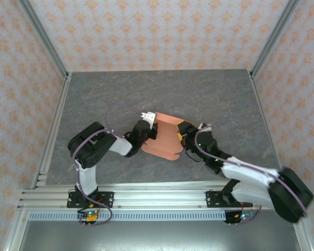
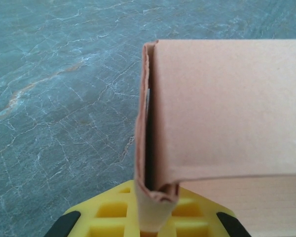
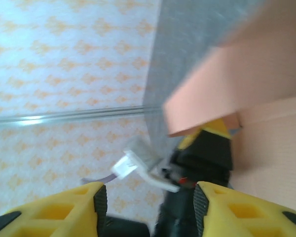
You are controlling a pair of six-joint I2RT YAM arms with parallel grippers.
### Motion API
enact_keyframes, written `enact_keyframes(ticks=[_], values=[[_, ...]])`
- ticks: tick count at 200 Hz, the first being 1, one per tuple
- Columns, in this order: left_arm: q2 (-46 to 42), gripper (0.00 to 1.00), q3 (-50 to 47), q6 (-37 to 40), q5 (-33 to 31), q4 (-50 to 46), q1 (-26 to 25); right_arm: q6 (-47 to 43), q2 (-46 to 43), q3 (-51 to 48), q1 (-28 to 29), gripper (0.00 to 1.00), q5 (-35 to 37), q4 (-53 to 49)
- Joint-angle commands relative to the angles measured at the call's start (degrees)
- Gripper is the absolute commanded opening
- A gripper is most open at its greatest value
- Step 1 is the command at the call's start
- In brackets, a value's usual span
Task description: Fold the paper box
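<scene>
- The left end effector (image 2: 150, 217) is clenched on a doubled edge at the left side of the paper box (image 1: 165, 141).
- The right end effector (image 3: 150, 197) is released, and the card lies just ahead of it.
- The box rests mid-worktop (image 1: 214, 94) between both arms. Its long axis seems to run away from the bases.

No text, label, brand, number or sign can be read anywhere. The paper box (image 1: 165, 138) is plain salmon-orange card without print. The walls (image 1: 146, 31) carry a repeated orange ornament, which is pattern and not lettering.
</scene>
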Motion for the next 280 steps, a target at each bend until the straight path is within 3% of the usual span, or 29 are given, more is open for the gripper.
enact_keyframes(ticks=[1,22,43,82,121,154,176,218,280], values=[[-3.3,0.06,0.1,4.6,0.5,-0.6,-0.1,-18.6,-11.0,5.5,-0.1,0.58,7.2,-24.9],[-3.8,0.06,0.2,7.1,3.6,-1.9,0.0,-31.3,-10.5,13.1,-6.9,0.59,-0.2,-33.8],[-3.7,0.06,-0.4,8.2,6.6,-1.2,0.4,-42.4,-0.5,23.0,-13.9,0.60,-11.7,-41.6],[-3.3,0.07,-1.1,10.3,11.1,-0.8,0.7,-64.3,19.8,39.0,-17.9,0.63,-23.7,-53.1],[-1.6,0.09,-2.2,11.7,13.6,1.3,0.9,-71.2,32.0,44.9,-18.9,0.62,-37.4,-54.3],[0.3,0.11,-1.0,11.8,13.3,2.5,0.9,-72.3,36.3,44.5,-18.9,0.60,-37.1,-51.6],[0.7,0.14,-0.9,11.5,12.5,4.3,0.9,-71.9,38.8,43.8,-18.9,0.54,-38.7,-50.3],[0.7,0.26,-2.1,9.8,10.7,7.4,0.9,-70.3,39.9,43.1,-18.9,0.48,-37.8,-49.3],[0.7,0.27,-5.9,6.3,6.3,17.9,0.9,-70.6,39.9,41.5,-18.9,0.41,-33.3,-50.8]])
